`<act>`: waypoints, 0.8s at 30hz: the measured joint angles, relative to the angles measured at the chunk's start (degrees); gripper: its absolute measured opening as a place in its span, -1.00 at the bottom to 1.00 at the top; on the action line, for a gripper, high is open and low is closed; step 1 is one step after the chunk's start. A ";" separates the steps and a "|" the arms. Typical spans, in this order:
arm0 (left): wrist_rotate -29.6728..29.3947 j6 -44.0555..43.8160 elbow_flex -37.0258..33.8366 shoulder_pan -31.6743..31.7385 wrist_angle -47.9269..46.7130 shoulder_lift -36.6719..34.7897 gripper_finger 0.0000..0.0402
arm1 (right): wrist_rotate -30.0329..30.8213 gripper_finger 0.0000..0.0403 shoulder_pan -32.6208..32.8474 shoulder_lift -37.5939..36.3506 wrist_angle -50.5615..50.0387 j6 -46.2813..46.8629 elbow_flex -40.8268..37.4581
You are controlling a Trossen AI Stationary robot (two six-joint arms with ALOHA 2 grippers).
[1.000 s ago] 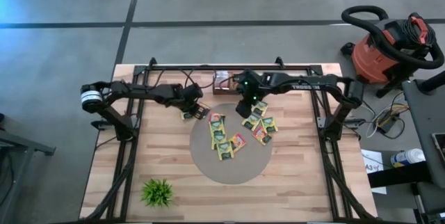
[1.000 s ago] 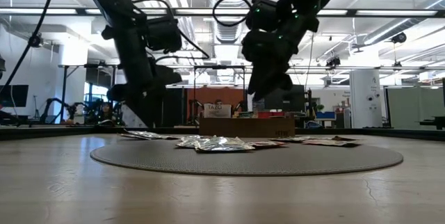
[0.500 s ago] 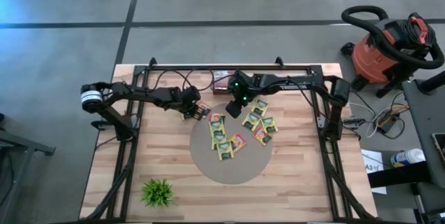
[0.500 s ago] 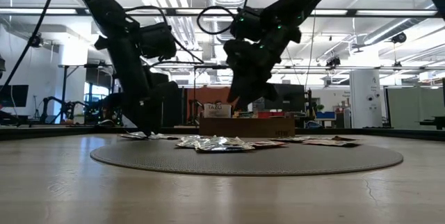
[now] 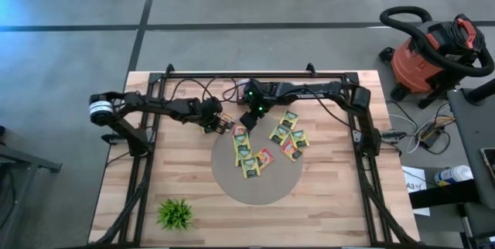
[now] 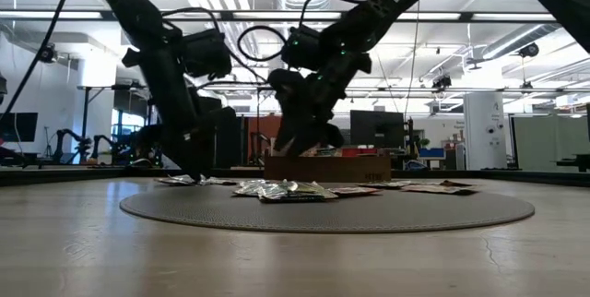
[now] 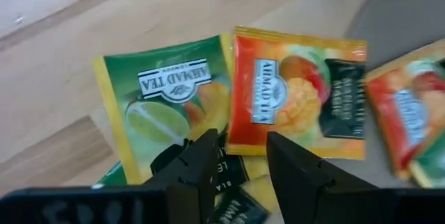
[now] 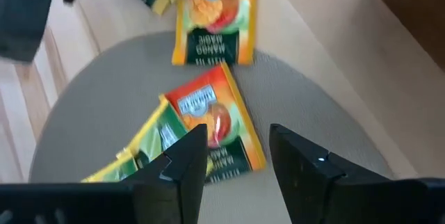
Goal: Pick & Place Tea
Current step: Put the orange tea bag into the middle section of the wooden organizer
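Tea sachets (image 5: 267, 147) loose on round grey mat (image 5: 267, 187); cardboard box (image 5: 246, 91) at 12 o'clock, contents unclear. Left gripper (image 7: 240, 156) and right gripper (image 8: 236, 147) parted, empty.

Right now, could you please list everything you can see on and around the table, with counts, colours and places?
Tea sachets: about a dozen visible, mostly yellow-green, a few orange-red; spread on the mat's far half, a few just off its far-left edge.
Mat: one, grey, round; table centre.
Table: one, light wood.
Cardboard box: one, brown; far edge of table.
Plant: one, green; near-left corner.
Vacuum: one, red and black; floor, beyond the far-right corner.
Left gripper: dark, fingers apart, low over the sachets at the mat's far-left edge.
Right gripper: dark, fingers apart, above the mat's far edge.
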 joint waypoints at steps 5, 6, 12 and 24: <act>-0.52 0.27 0.45 -0.17 1.81 -3.09 -0.41 | -0.03 -0.24 0.14 0.78 -0.07 -0.04 1.64; -0.67 0.48 0.32 -0.17 1.92 -3.44 -0.41 | -0.09 -0.24 0.14 0.78 -0.04 -0.04 1.71; -0.76 0.67 -2.00 -0.15 3.35 -2.24 -0.41 | -0.40 -0.24 0.14 0.78 -0.08 -0.07 1.71; -0.66 -1.29 -5.86 -0.17 10.59 -0.34 -0.41 | -0.55 -0.24 0.14 1.86 3.17 0.17 1.65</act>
